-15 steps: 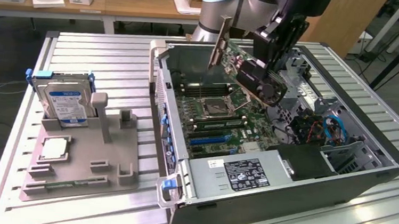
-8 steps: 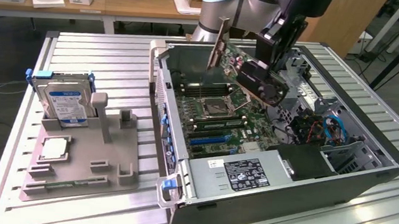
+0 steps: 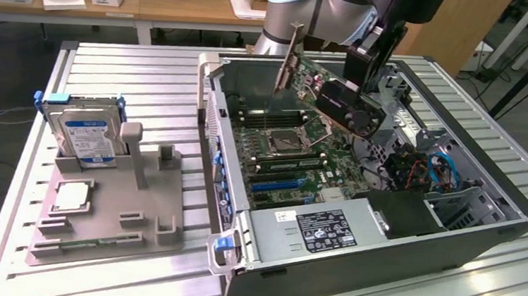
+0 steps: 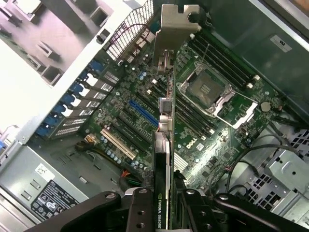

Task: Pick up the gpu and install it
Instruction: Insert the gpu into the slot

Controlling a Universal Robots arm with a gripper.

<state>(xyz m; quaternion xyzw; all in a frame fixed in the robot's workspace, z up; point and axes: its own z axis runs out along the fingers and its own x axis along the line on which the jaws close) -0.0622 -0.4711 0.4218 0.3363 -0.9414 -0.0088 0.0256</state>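
Hanging between the jaws, gpu (image 3: 343, 106) above motherboard (image 3: 323, 177).

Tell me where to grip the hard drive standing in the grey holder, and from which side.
Best grip the hard drive by its upper part, pinching labelled face and back, coming from above. It stands upright in the grey holder, lower end sunk in a slot, leaving the top free.

The scene is brightly lit, seemingly from overhead. Glare is thrown off the slatted table (image 3: 507, 287) at the exterior view's right, while the inside of the computer case (image 3: 250, 76) is left in shade. In the wrist view the table is washed out to white, a hot spot is seen on the motherboard (image 4: 205, 162), and the gpu (image 4: 166, 145) is rendered dark.
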